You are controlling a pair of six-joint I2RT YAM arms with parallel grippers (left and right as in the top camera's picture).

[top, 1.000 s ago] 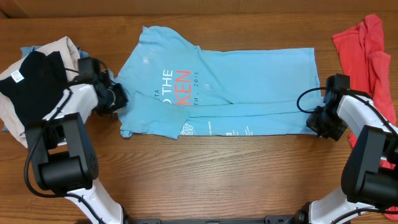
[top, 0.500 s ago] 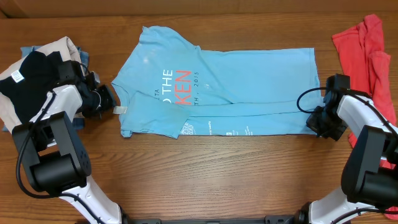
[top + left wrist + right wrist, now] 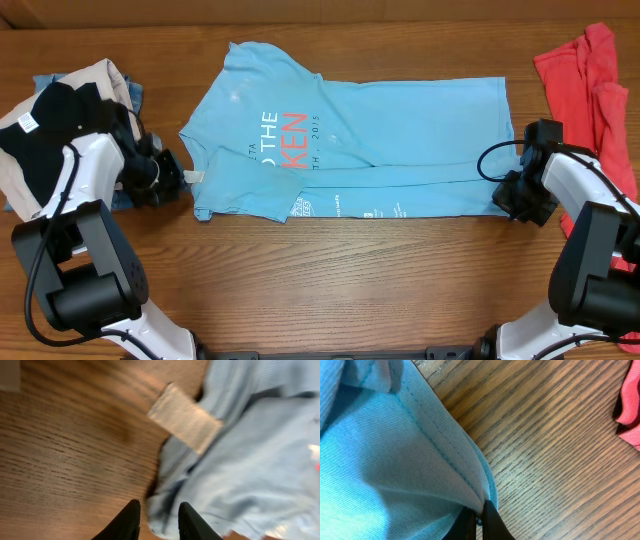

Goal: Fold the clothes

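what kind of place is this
Likely a robotics lab bench set up for laundry folding: a wooden table, a light blue T-shirt laid out, a pile of other garments and a red garment.

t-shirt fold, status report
Left gripper open, just off the t-shirt. Right gripper shut on its hem. Near side folded over. Red cloth, clothes pile lie apart.

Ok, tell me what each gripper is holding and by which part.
The right gripper is shut on the light blue short-sleeved cotton T-shirt, pinching its stitched hem edge. The left gripper, jaws apart, holds nothing.
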